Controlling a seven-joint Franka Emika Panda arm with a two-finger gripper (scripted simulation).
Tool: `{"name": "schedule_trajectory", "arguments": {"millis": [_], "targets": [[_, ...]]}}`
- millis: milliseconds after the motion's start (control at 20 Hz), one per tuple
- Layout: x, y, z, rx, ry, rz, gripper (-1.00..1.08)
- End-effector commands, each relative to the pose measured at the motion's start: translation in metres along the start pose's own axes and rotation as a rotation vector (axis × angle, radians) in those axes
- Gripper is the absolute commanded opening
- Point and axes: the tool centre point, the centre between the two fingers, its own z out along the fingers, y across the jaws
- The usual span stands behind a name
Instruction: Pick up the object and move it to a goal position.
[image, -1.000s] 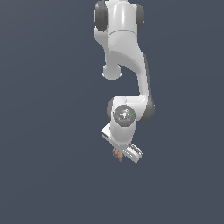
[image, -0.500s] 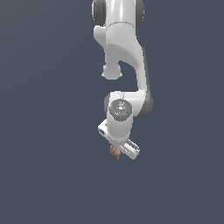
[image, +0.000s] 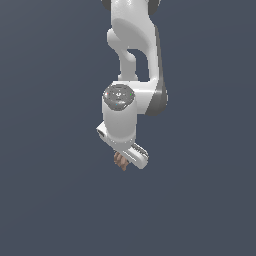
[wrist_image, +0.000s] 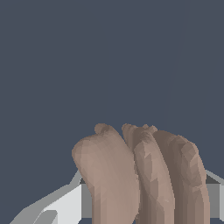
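The object (image: 120, 161) is a small brown, tan-pink lump with ridged lobes. In the exterior view it pokes out from under the white hand of my gripper (image: 123, 161), held off the ground. In the wrist view the object (wrist_image: 140, 175) fills the lower middle, its finger-like lobes standing side by side between the grey fingers (wrist_image: 65, 203). The gripper is shut on it. The fingertips are hidden behind the hand in the exterior view.
The white arm (image: 132, 60) comes down from the top of the exterior view. Around it there is only a flat dark grey-blue ground (image: 50, 200). No goal marker shows.
The arm with the object in its grip has shifted a little toward the exterior view's left and slightly up. The grip on the object is unchanged.
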Motion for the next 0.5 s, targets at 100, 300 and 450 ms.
{"name": "schedule_trajectory", "arguments": {"millis": [100,300,450], "targets": [[0.008,0.03,-0.047,0.001,0.0,0.001,-1.0],[0.015,0.057,-0.088,0.002,0.0,0.001,-1.0],[0.021,0.076,-0.119,0.002,0.0,0.001,-1.0]]}}
